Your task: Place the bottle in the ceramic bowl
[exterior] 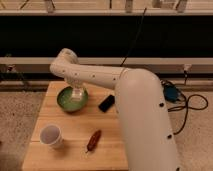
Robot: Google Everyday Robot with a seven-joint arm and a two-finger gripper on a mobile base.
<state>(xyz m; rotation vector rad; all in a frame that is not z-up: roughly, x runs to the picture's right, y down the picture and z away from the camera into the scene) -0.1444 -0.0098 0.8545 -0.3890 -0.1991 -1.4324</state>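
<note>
Dark glass wall and metal rails run behind, speckled floor below, cables (184,102) on the floor off the table's right side. Wooden table (75,131) fills the lower left, light butcher-block top.

My arm (125,95) comes in from the right, big white shell, and bends across toward the table's back left corner. My gripper (76,93) hangs down right over the ceramic bowl (71,99), which sits near the back edge, left of centre. Green glaze, darker rim.

Something pale and whitish sits at the gripper, over the bowl's middle; looks like the bottle (76,94), but I cannot separate it from the gripper. Cannot tell whether it is resting in the bowl or above it, nor whether the gripper is clamped on it.

Other stuff:
- black phone-like slab (106,103), just beside the bowl on its right, tilted, near the back edge
- white cup (51,135), upright, near the front left corner, well apart from the bowl
- reddish-brown oblong thing (93,140), lying near the front edge, about centre, right of the cup
</note>
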